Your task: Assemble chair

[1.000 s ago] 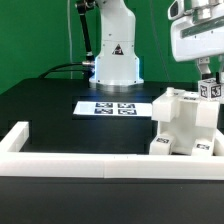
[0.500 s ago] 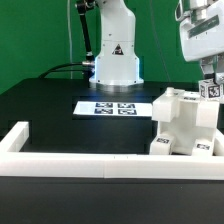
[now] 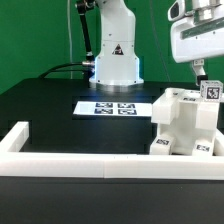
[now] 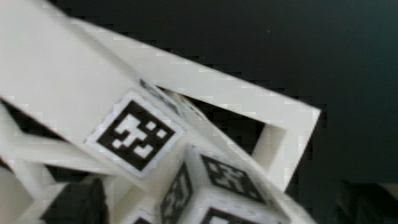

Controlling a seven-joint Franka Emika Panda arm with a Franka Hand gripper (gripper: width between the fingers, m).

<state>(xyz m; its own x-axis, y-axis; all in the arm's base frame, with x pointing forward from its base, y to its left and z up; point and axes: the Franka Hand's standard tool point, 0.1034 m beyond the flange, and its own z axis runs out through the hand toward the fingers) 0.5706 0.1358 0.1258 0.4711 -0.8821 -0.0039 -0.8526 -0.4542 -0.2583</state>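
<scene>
Hovering just above the chair (image 3: 185,125), the gripper (image 3: 201,72) is hanging at the exterior view's right, with one dark finger (image 3: 198,68) pointing down toward a small tagged block (image 3: 209,90) on the chair's highest part. The jaws are standing apart. Only that one finger is showing clearly in that view, and it is not plain whether it is touching the block or just beside it.

The chair is sitting on the black table (image 3: 50,110), tucked into the corner of the white border rail (image 3: 90,165). That corner is probably serving as a brace, so the blocky white pieces are not sliding when a part is pressed home. The marker board (image 3: 112,107) is lying flat, well apart from the work, in front of the arm's base (image 3: 115,55).

The wrist view is looking straight down onto slanting white members of the chair (image 4: 267,110) and a square tag (image 4: 137,132) (two fingertips are showing there). So the chair is lying directly beneath the hand, near it, with the tagged block closest.
</scene>
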